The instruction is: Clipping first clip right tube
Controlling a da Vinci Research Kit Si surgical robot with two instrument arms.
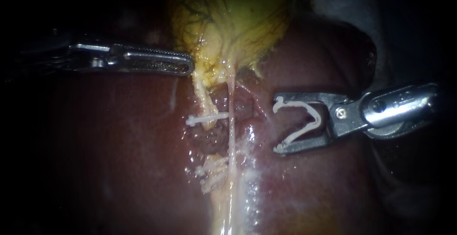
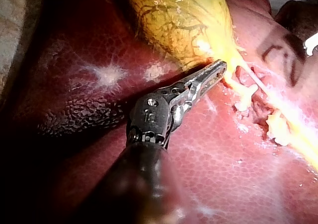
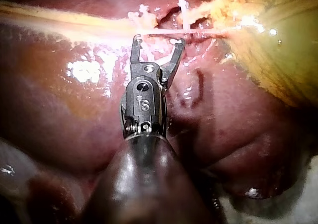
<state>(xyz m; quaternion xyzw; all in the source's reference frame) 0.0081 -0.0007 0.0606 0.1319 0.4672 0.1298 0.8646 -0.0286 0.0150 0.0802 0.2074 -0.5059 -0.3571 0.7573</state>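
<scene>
The right tube (image 1: 232,121), seemingly a thin, soft, slippery, easily torn strand down the frame's middle, is best straddled mid-span by the right instrument (image 1: 277,126), its claw wide and holding an open clip (image 1: 315,116); at upper left the left instrument (image 1: 188,65) has its claw closed on the gallbladder (image 1: 238,21) edge

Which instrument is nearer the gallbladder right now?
Left. My left instrument reaches the narrow end of the gallbladder; my right instrument, carrying a clip, sits apart from it over the liver.

Polished metal right instrument (image 1: 280,124), white plastic clip (image 1: 304,103), wet glossy liver (image 1: 119,159).
</scene>
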